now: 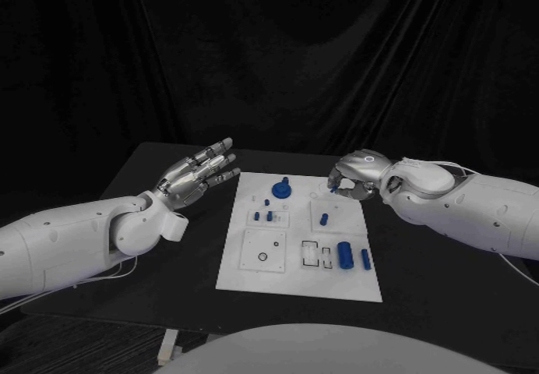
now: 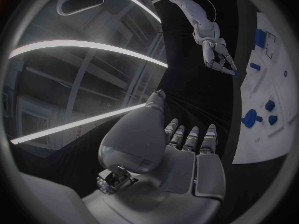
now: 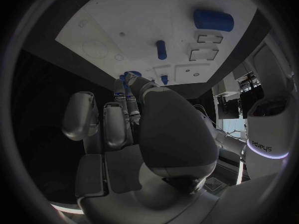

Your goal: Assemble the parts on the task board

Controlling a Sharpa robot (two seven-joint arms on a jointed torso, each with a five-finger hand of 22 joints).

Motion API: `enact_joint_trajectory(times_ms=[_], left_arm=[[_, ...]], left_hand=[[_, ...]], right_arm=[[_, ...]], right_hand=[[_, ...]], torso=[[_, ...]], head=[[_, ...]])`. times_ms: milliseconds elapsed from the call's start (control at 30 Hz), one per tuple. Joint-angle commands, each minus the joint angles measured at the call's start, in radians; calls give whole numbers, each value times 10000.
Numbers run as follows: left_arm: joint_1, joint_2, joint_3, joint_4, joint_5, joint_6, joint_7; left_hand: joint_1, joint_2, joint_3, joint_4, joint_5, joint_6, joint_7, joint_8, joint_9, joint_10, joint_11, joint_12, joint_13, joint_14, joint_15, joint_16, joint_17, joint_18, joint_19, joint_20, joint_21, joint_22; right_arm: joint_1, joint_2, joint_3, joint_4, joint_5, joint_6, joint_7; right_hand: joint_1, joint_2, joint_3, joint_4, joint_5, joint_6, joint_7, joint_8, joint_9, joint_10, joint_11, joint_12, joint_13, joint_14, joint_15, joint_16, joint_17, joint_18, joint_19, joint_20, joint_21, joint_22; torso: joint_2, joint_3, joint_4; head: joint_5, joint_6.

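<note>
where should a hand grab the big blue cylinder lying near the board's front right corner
Take the big blue cylinder across its round sides at mid-length, coming straight down from above. It lies flat on the task board with its long axis running front to back. Fingers would have to straddle it left and right. A thinner blue pin lies close on its right, so that gap looks tight.
</note>
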Motion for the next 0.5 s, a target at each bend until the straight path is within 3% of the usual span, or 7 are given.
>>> enact_joint_trajectory(times_ms=[33, 267, 500], left_arm=[[-22, 13, 9, 4, 73, 144, 41], [-41, 31, 9, -2, 73, 127, 41], [-54, 46, 9, 27, 73, 146, 83]], left_hand=[[73, -6, -12, -73, 34, 1, 58, 70, 13, 31, -42, 36, 14, -10, 56, 32, 14, 183, -7, 54, 42, -17], [69, -2, -13, -77, 33, 2, 63, 70, 13, 31, -37, 37, 14, -13, 54, 27, 12, 181, -21, 48, 33, -50], [42, 8, -24, -88, 26, 18, 80, 73, 15, 31, -27, 45, 16, -21, 24, 18, 9, 174, -38, 8, 22, -78]], right_arm=[[73, -155, 5, 621, -16, 60, -557], [116, -192, 4, 1970, -17, 491, -874], [5, 239, 4, 2456, -17, 737, -978]], right_hand=[[40, 8, 5, -65, 59, 16, 2, 11, 101, 59, -17, -62, 13, 203, -42, 14, 13, 144, -24, 5, 7, 1524], [51, -39, 9, -104, 171, -39, 18, -45, 86, 67, -8, -122, 9, 205, -43, 2, -8, 148, -30, -8, -19, 1516], [89, -63, 28, -155, 223, -95, 28, -99, 67, 98, -10, -149, 15, 208, -44, 0, -9, 151, -35, -13, -42, 1510]], torso=[[10, 0, 0], [10, 0, -1], [5, 1, -5]], head=[[66, -1], [153, -1], [262, -1]])
